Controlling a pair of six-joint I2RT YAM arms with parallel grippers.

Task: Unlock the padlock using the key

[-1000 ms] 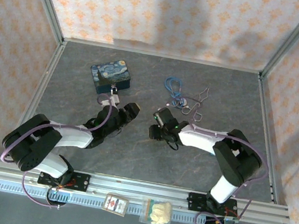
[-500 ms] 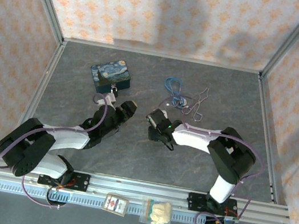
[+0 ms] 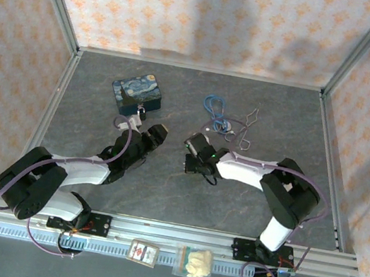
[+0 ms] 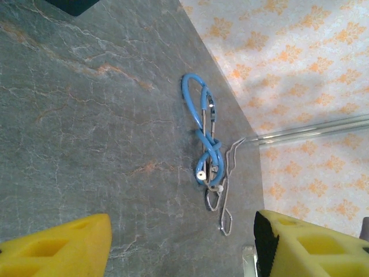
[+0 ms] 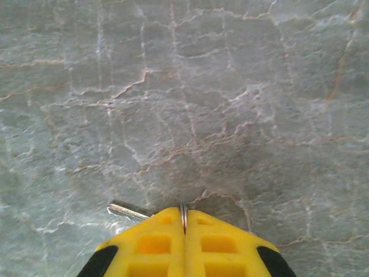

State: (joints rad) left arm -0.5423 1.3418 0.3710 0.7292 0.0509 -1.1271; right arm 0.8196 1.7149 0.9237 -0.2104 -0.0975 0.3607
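The right tool (image 5: 183,216) was pinched shut on the key (image 5: 127,210), whose pale blade poked out to the left, low over the tabletop (image 5: 190,104). In the top view the padlock (image 3: 139,111) seemed a dark speck against the blue tin (image 3: 136,92), up and left of that tool, its axis too small to read. The left tool (image 3: 157,133), fingers spread wide, lay nearer the padlock, its arm stretched low and forward.

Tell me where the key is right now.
In the right wrist view, the key is pinched in the shut right gripper, its blade sticking out left over the grey table.
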